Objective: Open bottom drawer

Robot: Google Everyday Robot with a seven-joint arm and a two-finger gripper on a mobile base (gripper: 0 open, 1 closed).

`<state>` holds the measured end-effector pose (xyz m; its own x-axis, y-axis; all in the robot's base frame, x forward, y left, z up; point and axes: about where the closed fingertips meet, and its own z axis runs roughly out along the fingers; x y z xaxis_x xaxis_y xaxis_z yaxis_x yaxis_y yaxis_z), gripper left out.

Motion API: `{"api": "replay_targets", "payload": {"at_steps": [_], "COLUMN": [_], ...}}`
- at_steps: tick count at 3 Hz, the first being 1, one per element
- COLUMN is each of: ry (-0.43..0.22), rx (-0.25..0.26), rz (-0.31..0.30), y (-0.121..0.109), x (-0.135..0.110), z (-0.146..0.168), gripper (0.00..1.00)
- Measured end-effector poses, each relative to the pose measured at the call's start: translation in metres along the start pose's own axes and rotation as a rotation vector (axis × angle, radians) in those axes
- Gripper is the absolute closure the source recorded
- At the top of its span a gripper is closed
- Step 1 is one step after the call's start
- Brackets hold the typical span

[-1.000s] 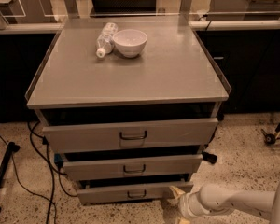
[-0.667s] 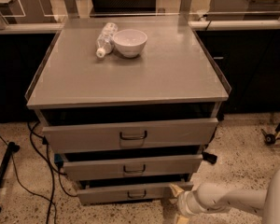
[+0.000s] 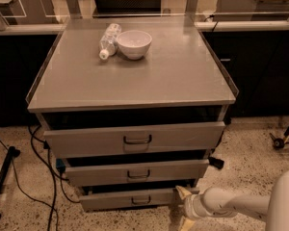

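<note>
bottom drawer [image 3: 111,201] lowest of three, near floor; handle [image 3: 141,200] at centre | tool [image 3: 184,208] low at drawer's right end, off handle; tips seemingly apart, clamping nothing | risk: off-centre pull skewing, jamming drawer; tip slipping off edge

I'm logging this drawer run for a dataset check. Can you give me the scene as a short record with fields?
cabinet top: grey, holds a white bowl beside a plastic bottle lying on its side
bottom drawer: lowest of three fronts, wire handle at centre, not gripped
gripper: open, at the right end of the bottom drawer's front, right of the handle
floor: dark cables left of the cabinet
</note>
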<state>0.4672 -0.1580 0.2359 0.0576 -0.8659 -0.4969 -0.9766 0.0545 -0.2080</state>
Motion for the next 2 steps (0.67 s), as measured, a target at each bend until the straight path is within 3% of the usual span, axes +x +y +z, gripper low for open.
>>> {"api": "replay_targets", "payload": {"at_steps": [2], "ry": [-0.035], "rx": [0.011], "rz": [0.045], "y": [-0.019], "x": [0.018], "z": [0.017], "gripper": [0.00]}}
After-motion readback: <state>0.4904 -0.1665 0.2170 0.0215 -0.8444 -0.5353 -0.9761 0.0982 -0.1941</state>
